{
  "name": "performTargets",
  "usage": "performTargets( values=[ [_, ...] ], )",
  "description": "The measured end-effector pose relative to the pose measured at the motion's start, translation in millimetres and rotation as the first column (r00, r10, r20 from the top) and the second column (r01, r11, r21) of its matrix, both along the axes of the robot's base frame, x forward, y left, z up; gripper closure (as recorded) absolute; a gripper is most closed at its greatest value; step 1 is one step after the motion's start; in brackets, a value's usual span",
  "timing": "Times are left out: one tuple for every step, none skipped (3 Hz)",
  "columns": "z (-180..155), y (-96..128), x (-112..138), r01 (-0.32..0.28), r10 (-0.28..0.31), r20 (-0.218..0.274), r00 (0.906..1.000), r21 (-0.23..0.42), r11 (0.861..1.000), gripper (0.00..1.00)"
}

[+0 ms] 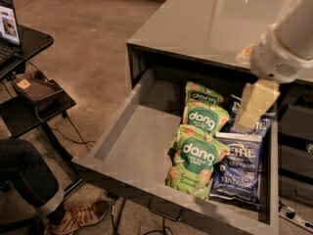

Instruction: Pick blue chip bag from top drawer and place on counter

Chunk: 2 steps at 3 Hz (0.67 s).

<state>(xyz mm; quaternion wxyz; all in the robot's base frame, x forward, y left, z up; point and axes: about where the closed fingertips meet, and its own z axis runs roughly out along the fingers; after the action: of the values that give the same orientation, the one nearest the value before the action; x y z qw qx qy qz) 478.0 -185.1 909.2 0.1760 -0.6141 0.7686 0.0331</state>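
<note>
The top drawer [129, 148] is pulled open below the glossy grey counter [200, 18]. On its right side lie three blue chip bags: one at the front [237, 169] and two behind it [254, 126], partly hidden by my gripper. Three green "dang" bags [196, 158] lie just left of them. My gripper [255, 104], pale yellow at the end of a white arm, hangs over the rear blue chip bags at the drawer's back right. It holds nothing that I can see.
The drawer's thin loop handle [164, 212] hangs at the front. Darker narrow drawers [293, 141] are at the right. A black side table [29, 97] with a laptop [7, 26] stands at the left. A person's leg and brown shoe [78, 217] are on the floor.
</note>
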Motion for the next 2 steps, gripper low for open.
performTargets(
  values=[
    [-37.2, 11.6, 19.7, -0.005, 0.007, -0.038, 0.9992, 0.042, 0.999, 0.00],
    [-37.2, 11.6, 19.7, -0.005, 0.007, -0.038, 0.9992, 0.042, 0.999, 0.00]
  ],
)
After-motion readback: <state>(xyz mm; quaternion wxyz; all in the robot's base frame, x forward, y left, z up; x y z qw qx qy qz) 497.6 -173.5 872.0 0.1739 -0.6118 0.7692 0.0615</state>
